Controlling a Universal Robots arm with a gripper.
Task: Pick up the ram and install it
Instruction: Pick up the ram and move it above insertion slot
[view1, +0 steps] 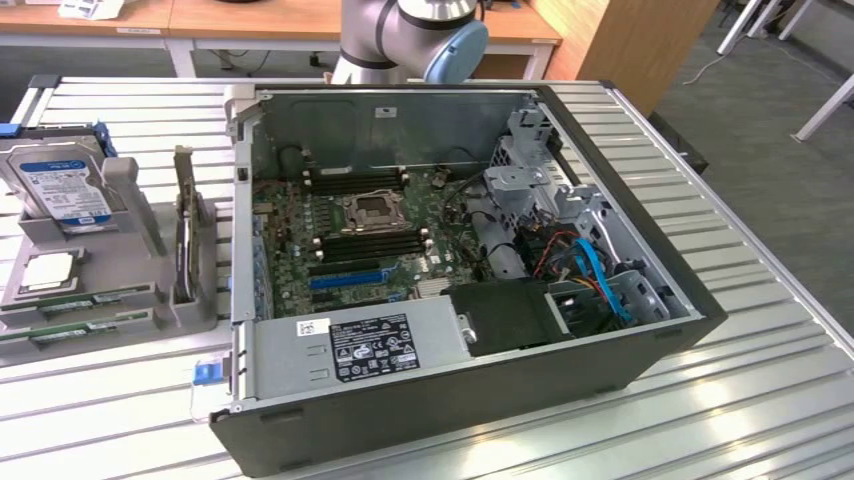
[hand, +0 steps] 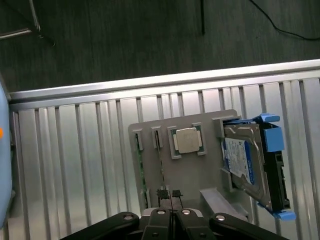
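Note:
Two green ram sticks (view1: 83, 300) lie side by side in slots of a grey parts holder (view1: 147, 315), at the exterior view's left of the open computer case (view1: 454, 270). From the wrist view, the holder (hand: 200, 170) lies below the camera and one ram stick (hand: 142, 172) shows edge-on as a thin green strip. My gripper (hand: 171, 194) hangs above the holder, high over the ram slots, its fingers shut together with nothing between them. The motherboard's black memory slots (view1: 367, 240) sit beside the processor socket.
The holder also carries a hard drive with blue rails (view1: 60, 190), a bare processor (hand: 188, 140) and an upright expansion card (view1: 187, 235). A power supply (view1: 360, 345) and cables fill the case's near side. The arm's base (view1: 400, 40) stands behind the case on the ribbed metal table (view1: 747, 400).

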